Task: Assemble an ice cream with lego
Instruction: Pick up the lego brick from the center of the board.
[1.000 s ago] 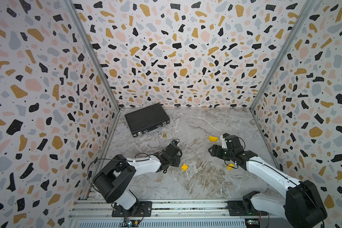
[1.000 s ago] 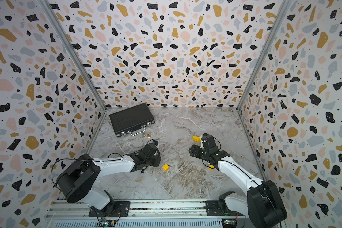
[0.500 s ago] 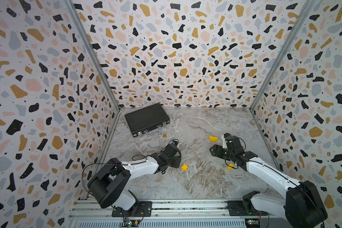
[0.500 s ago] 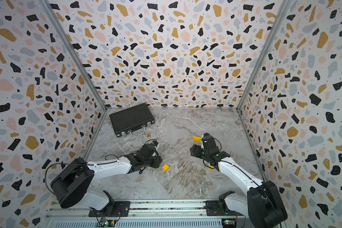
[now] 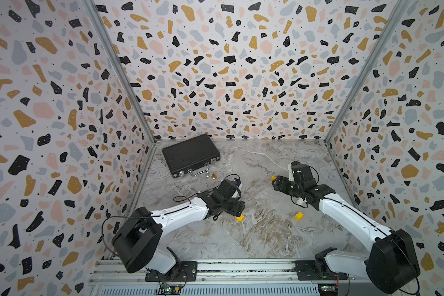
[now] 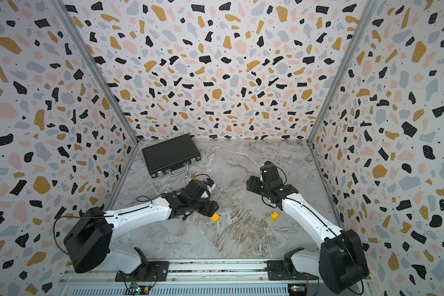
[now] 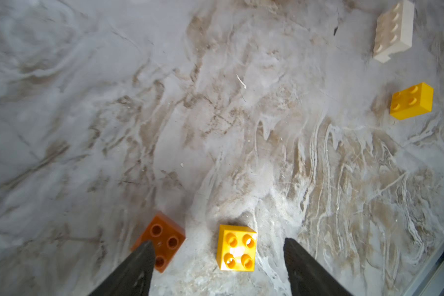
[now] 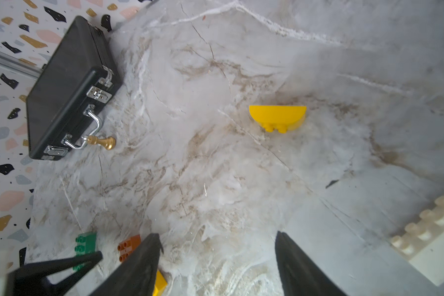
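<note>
The lego lies as separate bricks on the marble floor, and the ice cream is not built yet. My left gripper (image 7: 219,243) is open and low over the floor. A yellow square brick (image 7: 236,248) (image 5: 240,218) sits between its fingers, untouched. An orange-brown brick (image 7: 162,238) lies partly under one finger. A second yellow brick (image 7: 412,101) (image 5: 299,216) and a white brick (image 7: 394,30) lie farther off. My right gripper (image 8: 217,235) (image 5: 280,183) is open and empty. It points at a yellow half-round brick (image 8: 277,118) ahead of it. A green brick (image 8: 85,243) lies near the left arm.
A shut black case (image 5: 191,154) (image 8: 69,87) lies at the back left. A small gold figurine (image 8: 101,141) stands by its handle. Patterned walls close in the left, back and right sides. An aluminium rail (image 5: 215,267) with both arm bases runs along the front.
My left gripper has opened and swung forward over the yellow square brick. The right gripper has edged slightly toward the half-round brick, still open.
</note>
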